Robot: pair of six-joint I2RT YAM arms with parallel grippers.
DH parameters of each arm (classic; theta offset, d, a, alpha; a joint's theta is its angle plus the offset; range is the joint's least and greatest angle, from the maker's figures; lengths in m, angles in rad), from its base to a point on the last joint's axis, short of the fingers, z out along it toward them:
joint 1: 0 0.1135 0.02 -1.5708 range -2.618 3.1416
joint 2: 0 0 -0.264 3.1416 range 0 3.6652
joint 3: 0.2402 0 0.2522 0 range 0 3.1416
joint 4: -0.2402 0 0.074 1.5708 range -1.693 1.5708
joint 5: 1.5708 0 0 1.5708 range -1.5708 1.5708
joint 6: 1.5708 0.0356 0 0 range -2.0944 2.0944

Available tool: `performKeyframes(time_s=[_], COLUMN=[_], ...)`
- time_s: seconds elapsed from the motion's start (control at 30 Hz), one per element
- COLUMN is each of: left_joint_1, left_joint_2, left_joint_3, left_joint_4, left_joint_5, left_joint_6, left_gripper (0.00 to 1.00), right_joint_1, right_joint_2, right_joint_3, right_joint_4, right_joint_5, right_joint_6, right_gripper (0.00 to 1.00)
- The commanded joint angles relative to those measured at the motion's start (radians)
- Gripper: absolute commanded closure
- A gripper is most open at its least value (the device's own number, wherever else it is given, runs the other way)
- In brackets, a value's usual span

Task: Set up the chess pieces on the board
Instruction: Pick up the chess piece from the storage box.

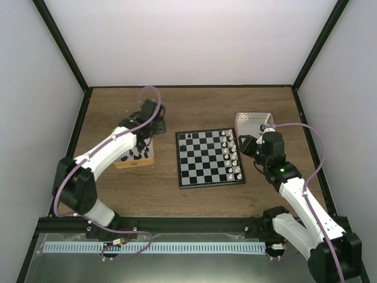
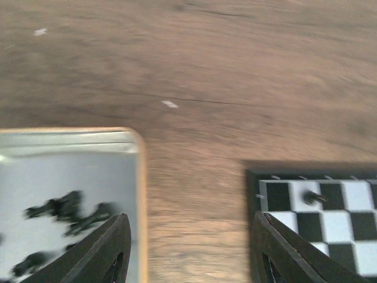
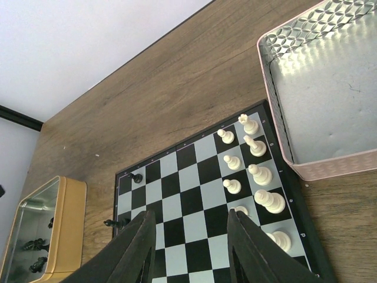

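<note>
Wooden tabletop (image 2: 194,71) shows bare in the gap between the fingers of the left hand (image 2: 189,219), which stands released and grasps nothing. Just off its left finger lies the yellow tin (image 2: 140,177), with loose black chess pieces (image 2: 65,209) toppled inside, their long axes roughly crosswise, though blurred. Off its right finger sits a corner of the board (image 2: 330,218), with one black piece (image 2: 312,198) standing on it. The next piece therefore lies leftward of this hand, the nearer one. Farther off, the right hand (image 3: 189,215), fingers apart and empty, hovers over the board beside the white pieces (image 3: 253,171).
</note>
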Motion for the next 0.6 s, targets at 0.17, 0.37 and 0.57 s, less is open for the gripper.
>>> performKeyframes(time_s=[0.17, 0.37, 0.57], left_joint_1=[0.233, 0.32, 0.376], left_joint_2=[-0.209, -0.223, -0.222], left_joint_3=[-0.269, -0.368, -0.455], left_joint_4=[0.118, 0.158, 0.197], left_joint_5=[0.04, 0.163, 0.185], left_joint_6=[-0.109, -0.122, -0.114], left_gripper=[0.37, 0.37, 0.4], right_joint_1=[0.006, 0.006, 0.008], right_joint_2=[0.007, 0.051, 0.124], right_joint_3=[0.026, 0.053, 0.131], right_joint_4=[0.0, 0.001, -0.058], right_joint_5=[-0.011, -0.085, -0.229], right_joint_6=[0.01, -0.012, -0.085], right_gripper=[0.65, 0.63, 0.57])
